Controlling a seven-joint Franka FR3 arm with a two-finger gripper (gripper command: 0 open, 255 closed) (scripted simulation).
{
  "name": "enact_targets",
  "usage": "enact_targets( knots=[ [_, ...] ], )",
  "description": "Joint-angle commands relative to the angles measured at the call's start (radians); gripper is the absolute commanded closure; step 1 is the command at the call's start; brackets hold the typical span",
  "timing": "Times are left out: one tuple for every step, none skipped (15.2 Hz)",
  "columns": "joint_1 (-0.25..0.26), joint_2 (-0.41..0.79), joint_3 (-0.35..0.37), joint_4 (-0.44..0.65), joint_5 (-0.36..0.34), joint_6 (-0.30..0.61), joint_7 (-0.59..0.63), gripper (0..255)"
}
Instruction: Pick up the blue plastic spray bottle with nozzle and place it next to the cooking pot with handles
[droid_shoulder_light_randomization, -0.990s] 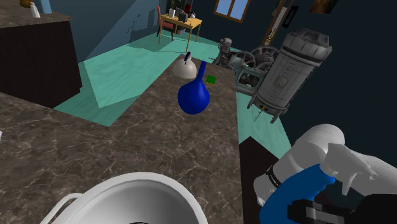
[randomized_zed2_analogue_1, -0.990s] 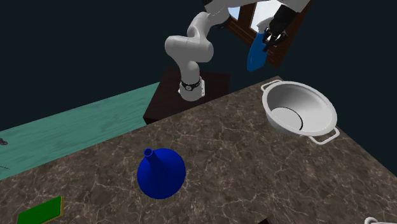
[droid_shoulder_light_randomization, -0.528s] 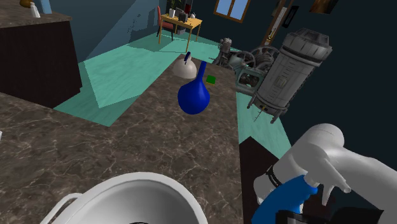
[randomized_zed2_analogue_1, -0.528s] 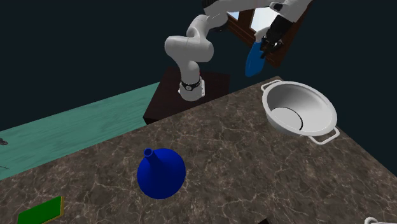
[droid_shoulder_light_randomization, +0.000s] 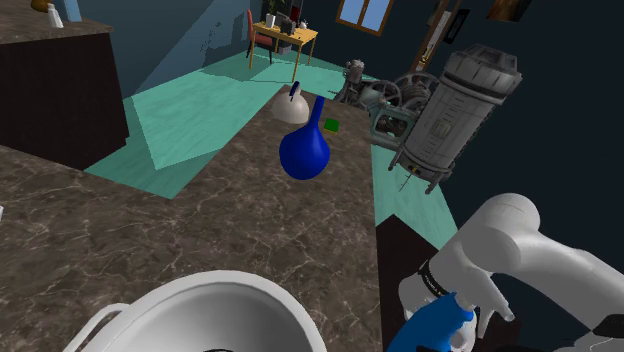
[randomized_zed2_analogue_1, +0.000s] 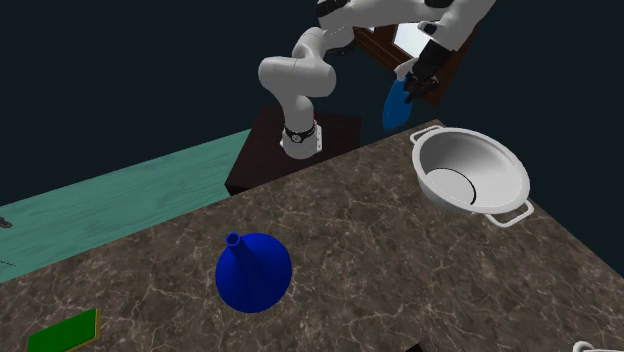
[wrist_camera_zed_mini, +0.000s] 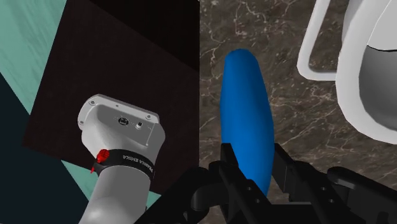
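While the spray bottle hangs in the air short of the pot, we judge the step in hand to be the last of the carry, with the set-down to come.

In the shoulder view, the blue spray bottle (droid_shoulder_light_randomization: 430, 328) sits low at the view's right over the dark stand (droid_shoulder_light_randomization: 394, 262), its white nozzle beside the arm. The white pot (droid_shoulder_light_randomization: 215, 300) lies at the bottom edge on the marbled counter (droid_shoulder_light_randomization: 150, 220). A round blue vase (droid_shoulder_light_randomization: 304, 150) stands well apart, farther up the counter.

In the second exterior view, the gripper (randomized_zed2_analogue_1: 414, 80) carries the bottle (randomized_zed2_analogue_1: 397, 106) body-down and a little tilted, above the counter's edge and near the pot's (randomized_zed2_analogue_1: 418, 150) handle.

In the wrist view, the jaws are clamped on the bottle's (wrist_camera_zed_mini: 248, 121) blue body, one black finger on each side. Beneath it runs a bare strip of counter (wrist_camera_zed_mini: 292, 127) between the stand's edge and the pot's looped handle (wrist_camera_zed_mini: 313, 48).

We would lower onto that strip, inward from the edge, so the base lands wholly on the counter. We would straighten the bottle before contact, stay clear of the handle, and part the jaws only once the base rests flat.
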Motion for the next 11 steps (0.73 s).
enact_targets(
  knots=[
    [0.008,-0.014,0.018,-0.017,0.02,0.009,0.005,255],
    [0.013,-0.021,0.027,-0.025,0.029,0.013,0.008,255],
    [0.017,-0.028,0.036,-0.034,0.039,0.018,0.01,255],
    [0.022,-0.035,0.045,-0.042,0.049,0.022,0.013,255],
    [0.026,-0.041,0.055,-0.05,0.059,0.026,0.016,255],
    [0.031,-0.048,0.064,-0.058,0.069,0.031,0.018,255],
    [0.035,-0.054,0.074,-0.065,0.079,0.035,0.021,255],
    [0.04,-0.061,0.084,-0.073,0.089,0.039,0.024,255],
    [0.044,-0.067,0.094,-0.08,0.1,0.043,0.027,255],
    [0.049,-0.073,0.104,-0.087,0.11,0.047,0.03,255],
    [0.053,-0.079,0.114,-0.094,0.12,0.052,0.033,255]
  ],
)
